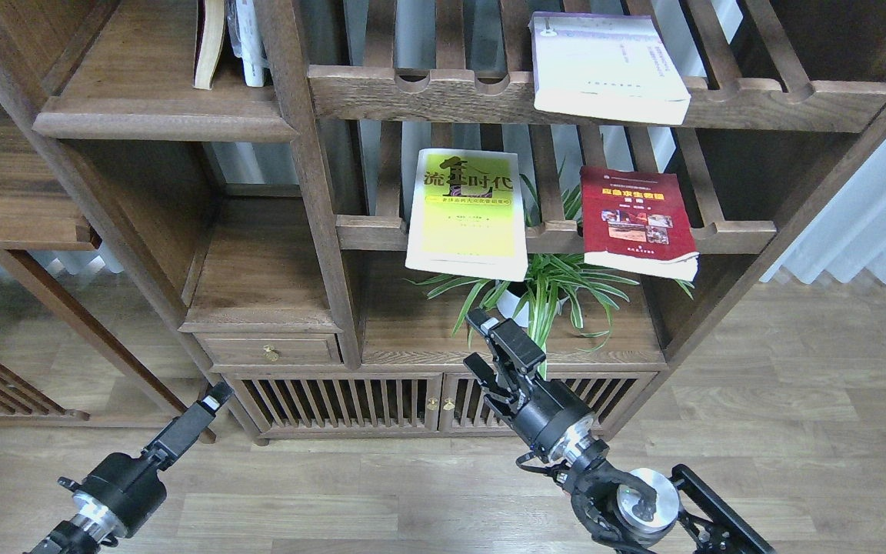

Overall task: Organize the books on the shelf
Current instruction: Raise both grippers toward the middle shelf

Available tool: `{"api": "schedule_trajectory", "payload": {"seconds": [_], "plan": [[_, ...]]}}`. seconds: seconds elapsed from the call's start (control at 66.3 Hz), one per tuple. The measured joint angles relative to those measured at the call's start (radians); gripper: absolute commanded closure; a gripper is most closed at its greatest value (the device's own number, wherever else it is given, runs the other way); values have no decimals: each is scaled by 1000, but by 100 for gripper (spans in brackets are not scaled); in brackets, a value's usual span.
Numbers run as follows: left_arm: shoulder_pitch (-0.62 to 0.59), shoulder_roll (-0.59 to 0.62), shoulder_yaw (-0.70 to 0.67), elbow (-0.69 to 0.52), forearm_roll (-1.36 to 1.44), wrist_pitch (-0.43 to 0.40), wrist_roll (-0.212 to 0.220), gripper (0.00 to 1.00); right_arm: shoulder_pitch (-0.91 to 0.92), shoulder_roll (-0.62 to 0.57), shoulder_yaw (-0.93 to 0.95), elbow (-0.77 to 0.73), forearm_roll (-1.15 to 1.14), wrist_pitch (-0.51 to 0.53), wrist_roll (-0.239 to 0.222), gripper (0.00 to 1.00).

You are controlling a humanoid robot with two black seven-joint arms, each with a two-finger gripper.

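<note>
Overhanging the slatted racks at twelve and one o'clock, the yellow-green paperback, dark red paperback and white paperback look light, floppy, best pinched at protruding lower edges; right gripper jaws parted, empty; left gripper also empty.

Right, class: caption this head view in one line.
Three paperbacks lie flat on slatted wooden racks; both grippers, left and right, wait below, empty.

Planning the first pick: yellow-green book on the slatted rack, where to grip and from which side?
Take the yellow-green book by its lower front edge, which overhangs the rack's front rail, coming from the front with one finger above and one below. It lies flat, cover up, so only that overhang is open. The right gripper sits nearest, below it.
</note>
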Motion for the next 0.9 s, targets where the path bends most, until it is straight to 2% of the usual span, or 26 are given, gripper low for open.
{"api": "schedule_trajectory", "payload": {"seconds": [0.075, 0.166, 0.452, 0.754, 0.904], "plan": [[1, 0, 3, 1, 1, 0, 0, 0, -11, 0, -26, -55, -2, 67, -1, 1], [6, 0, 3, 2, 2, 0, -1, 0, -21, 0, -78, -98, -3, 98, -1, 1], [6, 0, 16, -2, 2, 0, -1, 0, 19, -1, -128, -101, -5, 106, -6, 1], [11, -2, 30, -15, -1, 0, -1, 0, 29, -60, -160, -58, 5, 96, -13, 1], [-6, -73, 6, -30, -2, 0, -1, 0, 26, -14, -118, -32, 24, 105, 0, 1]]}}
